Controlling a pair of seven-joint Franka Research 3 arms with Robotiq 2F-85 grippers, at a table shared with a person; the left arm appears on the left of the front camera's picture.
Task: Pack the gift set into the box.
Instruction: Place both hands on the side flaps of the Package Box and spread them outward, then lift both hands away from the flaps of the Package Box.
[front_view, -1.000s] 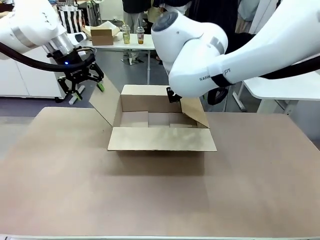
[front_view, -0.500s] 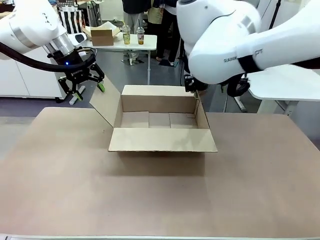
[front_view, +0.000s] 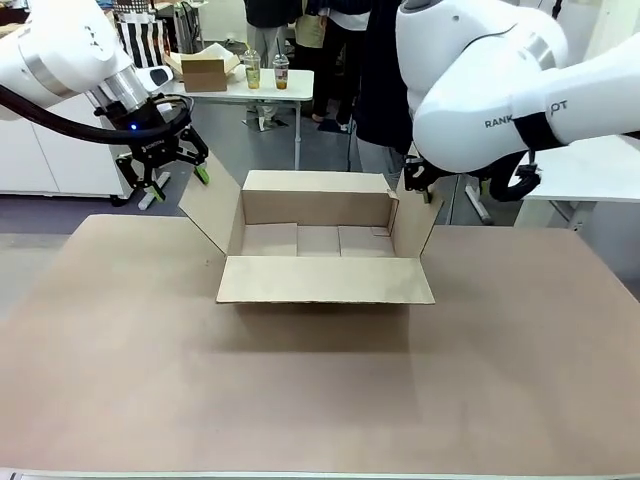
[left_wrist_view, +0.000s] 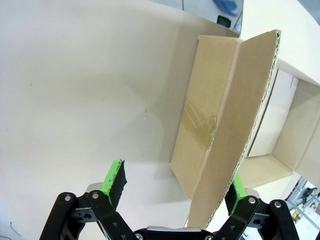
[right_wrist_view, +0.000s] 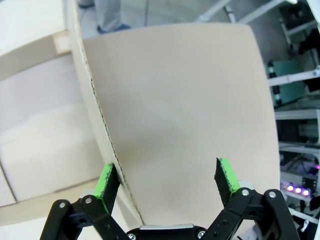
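Carton status: the box (front_view: 315, 208) is set mid-table (front_view: 500, 380), top open. The near flap (front_view: 325, 280) is folded out flat, the left flap (front_view: 210, 205) is splayed outward, and the right flap (front_view: 412, 222) is stood near upright, leaning slightly out. The left gripper (front_view: 178, 172) is hung by the left flap's outer edge, jaws spread wide, nothing clamped; the flap edge is seen between its fingers, close to one green pad (left_wrist_view: 236, 189). The right gripper (right_wrist_view: 166, 177) is spread wide too, faced onto the right flap, not closed on it.
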